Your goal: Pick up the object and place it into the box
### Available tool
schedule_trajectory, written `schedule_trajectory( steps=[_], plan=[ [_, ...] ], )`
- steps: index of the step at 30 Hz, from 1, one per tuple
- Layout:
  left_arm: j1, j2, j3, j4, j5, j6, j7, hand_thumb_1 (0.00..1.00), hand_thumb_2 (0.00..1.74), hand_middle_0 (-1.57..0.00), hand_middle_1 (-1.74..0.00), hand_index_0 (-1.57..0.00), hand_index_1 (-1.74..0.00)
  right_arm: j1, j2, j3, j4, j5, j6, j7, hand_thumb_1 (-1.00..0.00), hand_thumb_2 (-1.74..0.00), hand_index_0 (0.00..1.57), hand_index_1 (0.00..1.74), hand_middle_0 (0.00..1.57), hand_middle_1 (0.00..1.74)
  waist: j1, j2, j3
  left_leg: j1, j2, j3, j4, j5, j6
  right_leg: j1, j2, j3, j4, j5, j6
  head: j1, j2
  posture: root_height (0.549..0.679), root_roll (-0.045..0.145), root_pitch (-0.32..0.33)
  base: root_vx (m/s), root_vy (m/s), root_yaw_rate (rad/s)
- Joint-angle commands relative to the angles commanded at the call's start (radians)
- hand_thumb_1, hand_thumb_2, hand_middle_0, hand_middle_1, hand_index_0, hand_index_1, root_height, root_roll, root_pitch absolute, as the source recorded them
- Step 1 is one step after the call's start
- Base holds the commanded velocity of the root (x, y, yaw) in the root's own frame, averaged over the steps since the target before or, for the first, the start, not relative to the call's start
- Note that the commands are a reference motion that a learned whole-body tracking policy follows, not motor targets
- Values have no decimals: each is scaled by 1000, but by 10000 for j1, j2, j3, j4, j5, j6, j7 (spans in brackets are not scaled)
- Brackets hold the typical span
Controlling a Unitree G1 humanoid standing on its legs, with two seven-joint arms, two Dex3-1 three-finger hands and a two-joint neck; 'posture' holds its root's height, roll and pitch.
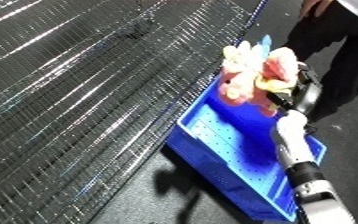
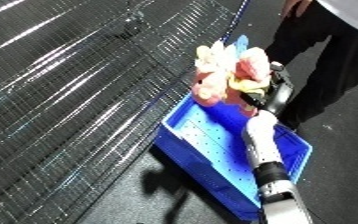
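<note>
A bunch of pink, cream and yellow artificial flowers (image 1: 257, 75) with a bit of light blue at the top hangs over the far end of the blue bin (image 1: 238, 165). My right hand (image 1: 302, 92) reaches in from the lower right over the bin, its black fingers curled round the right side of the bunch. The bunch's lower edge dips to about the level of the bin's far rim. The perforated floor of the bin shows bare beneath it. My left hand shows in neither view.
A wire mesh rack (image 1: 78, 95) fills the left and the middle, right against the bin's left wall. A person in dark clothes (image 2: 322, 55) stands just beyond the bin at the upper right. Dark floor lies below the bin.
</note>
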Motion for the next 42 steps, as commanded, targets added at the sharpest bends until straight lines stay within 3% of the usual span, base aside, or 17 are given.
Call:
schedule_trajectory(
  steps=[8,30,36,42],
  plan=[
    [36,42,21,-104,155,-39,-19,1000,1740,-1570,-1740,-1570,-1740,192,143,76,-408,-513,30,-236,0,0,0,0,0,0,21,-6,0,47,-11,12,-157,36,-1,-7,18,24,-93,-4,19,-77,169,636,71,-169,1,1,-14],
    [80,39,-35,-89,229,-66,38,1000,1740,-1570,-1740,-1570,-1740,14,394,474,-1150,-1266,164,-661,0,0,0,0,0,0,48,23,0,28,11,69,-197,65,-10,-85,38,100,-97,19,26,149,-18,636,73,-163,1,-1,-12],
    [75,-20,-47,-47,249,-44,30,1000,1740,-1570,-1740,-1570,-1740,-54,637,774,-1821,-1453,127,-449,0,0,0,0,0,0,50,44,0,25,1,79,-202,73,9,-120,35,127,-87,10,24,-38,-26,636,75,-161,8,1,-19],
    [117,-85,100,-108,244,14,74,1000,1740,-1570,-1740,-1570,-1740,22,1059,1400,-2968,-1642,183,141,0,0,0,0,0,0,135,-12,0,21,-38,37,-219,65,37,-107,55,122,-46,-48,13,-638,109,636,74,-158,13,-1,22]
  ],
)
